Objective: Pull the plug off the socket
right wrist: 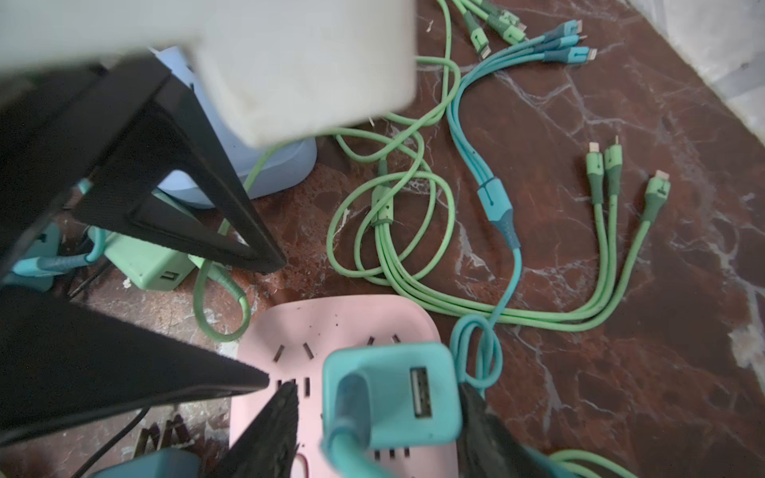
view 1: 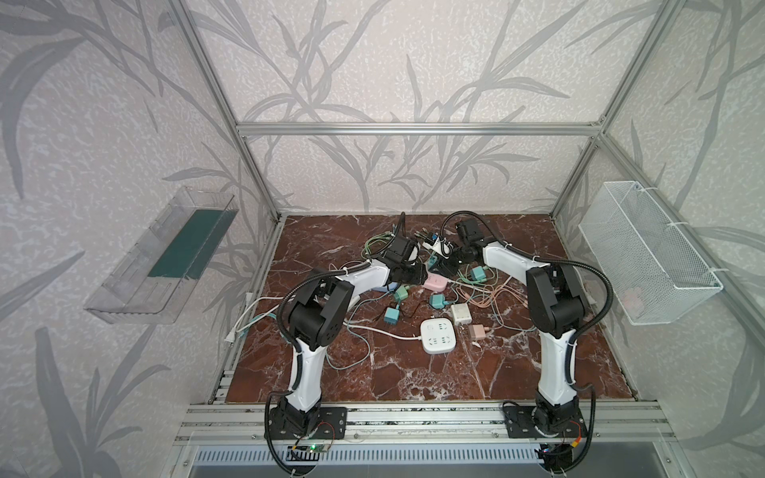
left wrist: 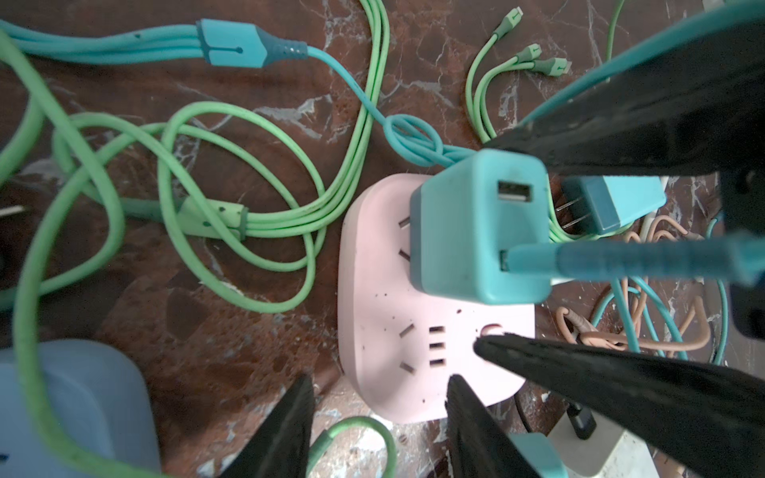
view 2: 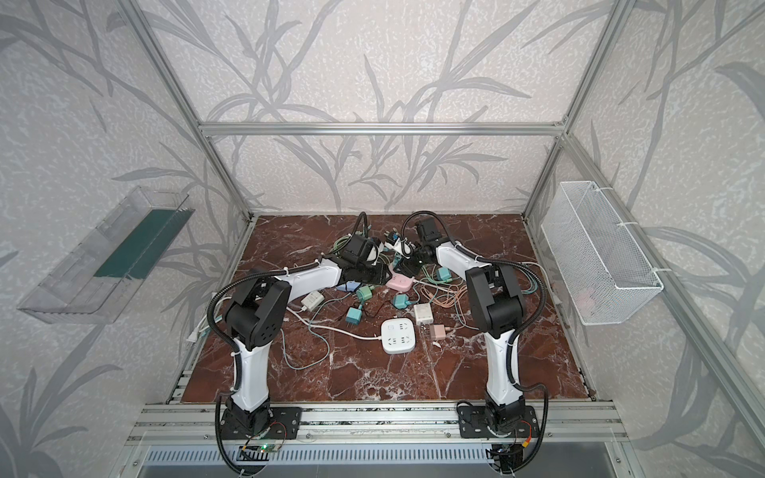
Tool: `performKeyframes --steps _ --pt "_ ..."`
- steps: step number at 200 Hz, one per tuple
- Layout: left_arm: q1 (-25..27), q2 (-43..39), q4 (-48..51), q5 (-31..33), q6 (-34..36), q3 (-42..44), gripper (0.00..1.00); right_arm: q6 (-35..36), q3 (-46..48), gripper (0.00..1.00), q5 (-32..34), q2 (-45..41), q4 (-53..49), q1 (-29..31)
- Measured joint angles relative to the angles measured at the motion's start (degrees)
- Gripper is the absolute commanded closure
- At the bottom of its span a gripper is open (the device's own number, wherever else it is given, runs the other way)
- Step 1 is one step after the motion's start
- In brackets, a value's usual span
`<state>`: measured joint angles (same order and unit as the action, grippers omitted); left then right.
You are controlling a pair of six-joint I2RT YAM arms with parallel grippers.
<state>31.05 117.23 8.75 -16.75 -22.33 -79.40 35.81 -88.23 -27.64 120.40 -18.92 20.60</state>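
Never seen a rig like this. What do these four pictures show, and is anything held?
Two white robot arms stand at the near edge of a marble tabletop. Two pictures look down from above on the whole scene; the other two come from cameras on each arm's wrist. Scattered on the surface are chargers, green cables, a white power strip and a pink socket with a teal plug in it. The right end effector stands open with its fingers either side of that plug. The left end effector is open too, one fingertip at the socket's face. Nothing is held.
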Motion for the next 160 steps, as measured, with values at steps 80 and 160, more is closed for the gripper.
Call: performKeyframes --steps 80,160 --pt "-0.09 0.20 0.07 -0.28 0.00 -0.07 0.48 1.68 -2.86 0.51 0.61 1.31 -2.21 0.76" --pt "-0.20 0.20 0.46 -0.07 0.02 -0.07 0.47 3.26 -3.58 0.60 0.66 1.66 -3.48 0.79"
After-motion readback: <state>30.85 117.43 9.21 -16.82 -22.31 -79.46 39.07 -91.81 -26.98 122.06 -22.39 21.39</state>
